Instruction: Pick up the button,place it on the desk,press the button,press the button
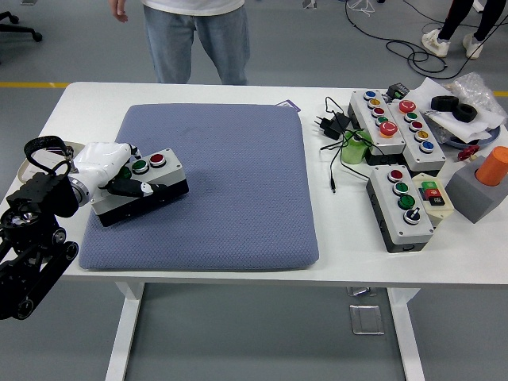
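On the left part of the blue-grey cushion [230, 182] sits the button box [143, 189] — a grey-topped, black-sided case with a red and two green push-buttons on its lid. The robot's left hand [115, 171] is wrapped around its left end: the white palm lies against the end face and a dark thumb [135, 189] crosses the near side, so the fingers are closed on the box. Its right end appears tilted slightly off the pad, though the contact underneath cannot be judged with certainty.

By its look the box is a rigid plastic shell, moderately light, with smooth sides that could slip; gripping across the short width near one end, as here, leaves only the red and one green button clear for pressing. The cushion is soft, so a press on it would likely feel spongy — the bare table [333, 230] is firmer.

No true containers are in play. At the right lie other button boxes [401, 206], cables and an orange-topped grey block [480, 190]. A person [198, 40] stands at the far edge.
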